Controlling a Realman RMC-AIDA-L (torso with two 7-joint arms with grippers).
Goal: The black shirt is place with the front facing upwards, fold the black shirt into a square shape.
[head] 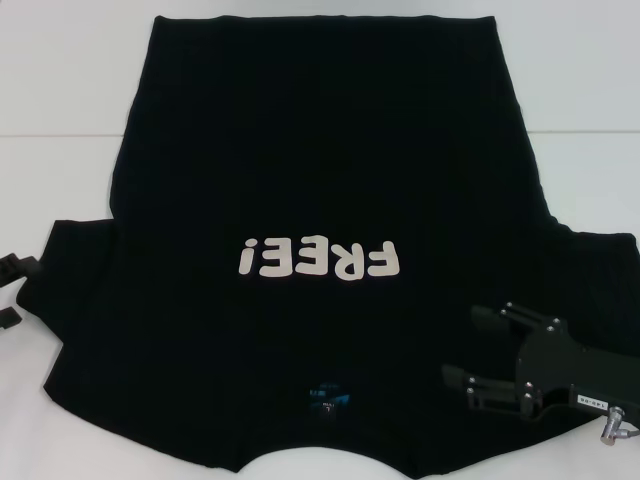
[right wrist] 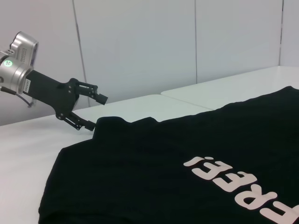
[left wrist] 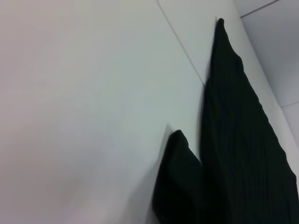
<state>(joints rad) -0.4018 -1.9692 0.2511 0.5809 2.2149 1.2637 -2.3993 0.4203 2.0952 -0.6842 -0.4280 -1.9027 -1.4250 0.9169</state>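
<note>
The black shirt (head: 310,170) lies flat on the white table (head: 60,120), front up. Its white "FREE!" letters (head: 318,260) read upside down, and the collar with the blue neck label (head: 326,397) is at the near edge. My right gripper (head: 470,345) is open, over the shirt's near right shoulder beside the sleeve. My left gripper (head: 15,292) is open at the far left edge, just beside the left sleeve tip. The right wrist view shows it (right wrist: 97,113) open next to the sleeve corner of the shirt (right wrist: 187,158). The left wrist view shows only the shirt's edge (left wrist: 243,154) and the sleeve (left wrist: 180,186).
A seam line crosses the white table behind the sleeves (head: 60,135). Bare table lies to the left and right of the shirt's body. The shirt's hem reaches the far edge of the head view.
</note>
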